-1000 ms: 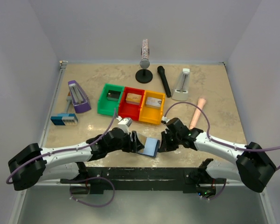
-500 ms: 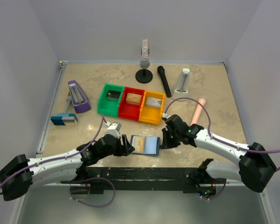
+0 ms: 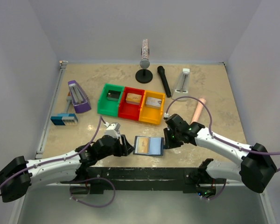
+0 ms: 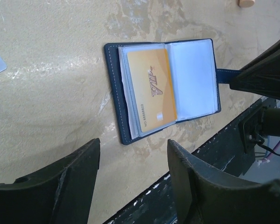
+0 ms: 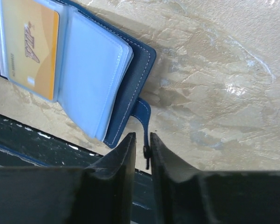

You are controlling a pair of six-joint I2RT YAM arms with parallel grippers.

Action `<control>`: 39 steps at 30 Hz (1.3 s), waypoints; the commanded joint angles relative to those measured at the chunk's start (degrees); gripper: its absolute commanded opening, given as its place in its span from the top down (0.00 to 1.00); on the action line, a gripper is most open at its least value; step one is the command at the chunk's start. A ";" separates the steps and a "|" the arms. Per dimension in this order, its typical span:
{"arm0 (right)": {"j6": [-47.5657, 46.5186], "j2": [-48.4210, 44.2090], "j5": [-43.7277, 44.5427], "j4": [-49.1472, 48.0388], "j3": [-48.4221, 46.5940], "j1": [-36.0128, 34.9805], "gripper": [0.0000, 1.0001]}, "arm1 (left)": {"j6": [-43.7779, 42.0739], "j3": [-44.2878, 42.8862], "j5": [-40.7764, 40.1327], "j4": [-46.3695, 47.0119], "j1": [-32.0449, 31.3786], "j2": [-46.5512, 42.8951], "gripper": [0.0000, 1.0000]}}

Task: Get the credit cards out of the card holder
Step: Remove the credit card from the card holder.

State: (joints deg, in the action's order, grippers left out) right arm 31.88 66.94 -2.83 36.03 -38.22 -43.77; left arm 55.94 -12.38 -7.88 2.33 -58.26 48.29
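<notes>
one open wallet (image 4: 165, 86), one yellow card (image 4: 151, 88) showing, right hand (image 5: 142, 149) clamped on its strap (image 5: 141, 109), left hand (image 4: 133, 151) apart just beside wallet

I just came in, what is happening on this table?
Two robot arms work on a card holder lying open on the table. The right tool pinches its strap; the left tool is open beside it. A yellow card sits in its sleeve, not yet taken out.
</notes>
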 commanded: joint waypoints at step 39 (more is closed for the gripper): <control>17.34 8.03 -14.58 -38.14 12.46 -0.09 0.87 | -1.89 -9.24 3.05 11.91 -0.01 20.70 0.51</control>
State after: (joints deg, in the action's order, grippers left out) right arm 46.06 73.28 -17.56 1.83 -26.68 -43.83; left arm 54.68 -20.05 -4.84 11.22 -58.26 68.55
